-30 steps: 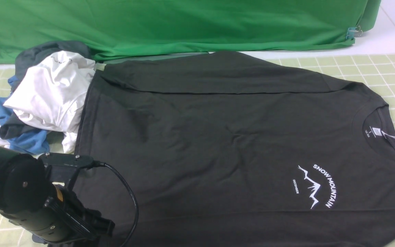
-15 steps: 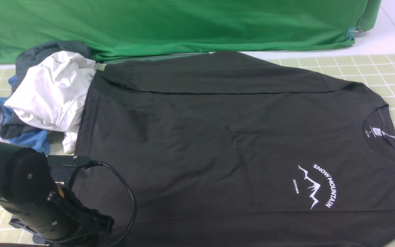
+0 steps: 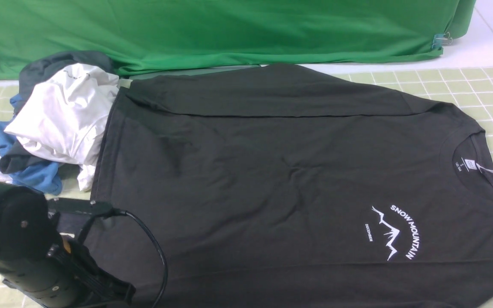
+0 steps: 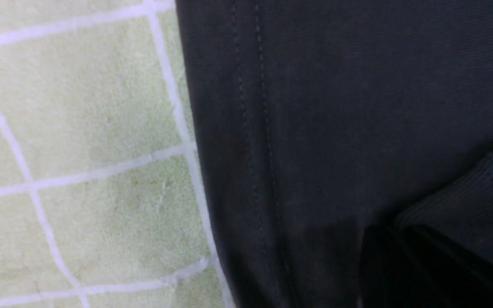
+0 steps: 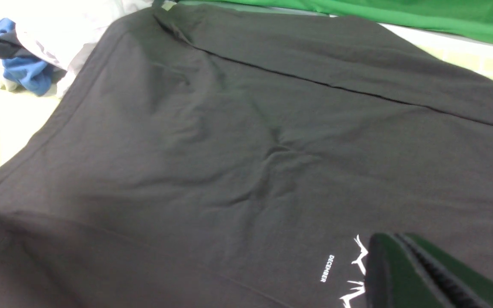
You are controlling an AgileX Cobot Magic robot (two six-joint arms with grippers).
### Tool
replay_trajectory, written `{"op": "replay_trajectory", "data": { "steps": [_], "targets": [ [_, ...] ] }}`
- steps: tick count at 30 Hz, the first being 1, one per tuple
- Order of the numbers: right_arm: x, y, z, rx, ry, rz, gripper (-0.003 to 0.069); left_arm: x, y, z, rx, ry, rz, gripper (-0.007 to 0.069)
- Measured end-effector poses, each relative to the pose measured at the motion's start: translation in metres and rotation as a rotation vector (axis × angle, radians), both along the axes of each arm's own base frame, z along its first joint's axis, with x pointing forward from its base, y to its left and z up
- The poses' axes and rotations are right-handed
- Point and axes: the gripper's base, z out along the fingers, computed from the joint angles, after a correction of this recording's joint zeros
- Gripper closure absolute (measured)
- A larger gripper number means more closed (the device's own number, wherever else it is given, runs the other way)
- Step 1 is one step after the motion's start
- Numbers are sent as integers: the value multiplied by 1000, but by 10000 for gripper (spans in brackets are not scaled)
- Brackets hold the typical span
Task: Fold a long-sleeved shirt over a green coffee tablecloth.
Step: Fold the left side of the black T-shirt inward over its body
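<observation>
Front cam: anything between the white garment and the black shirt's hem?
Nothing: in the front view the white garment lies right against the hem of the long-sleeved shirt.

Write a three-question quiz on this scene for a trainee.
1. True or false: the black shirt lies spread out with its collar toward the robot's right.
2. What sits beside the shirt's bottom hem? A) a heap of clothes B) a wicker basket C) a stack of plates
3. Which two large words does the white logo on the chest show?
Key: 1 true; 2 A; 3 SNOW MOUNTAIN
</observation>
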Motion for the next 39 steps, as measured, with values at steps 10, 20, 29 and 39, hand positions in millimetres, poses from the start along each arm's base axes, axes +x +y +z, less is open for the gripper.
{"op": "replay_trajectory", "data": {
  "steps": [10, 20, 29, 39],
  "targets": [
    [0, 0, 0, 1, 0, 0, 661, 7, -2, 55, -36, -138, -7, 611],
    [0, 0, 0, 1, 0, 0, 653, 54, -8, 167, -42, -474, -30, 611],
    [0, 0, 0, 1, 0, 0, 644, 105, -7, 155, 111, -462, -46, 611],
    [0, 0, 0, 0, 1, 0, 637, 149, -3, 99, 275, -378, -33, 611]
  ]
}}
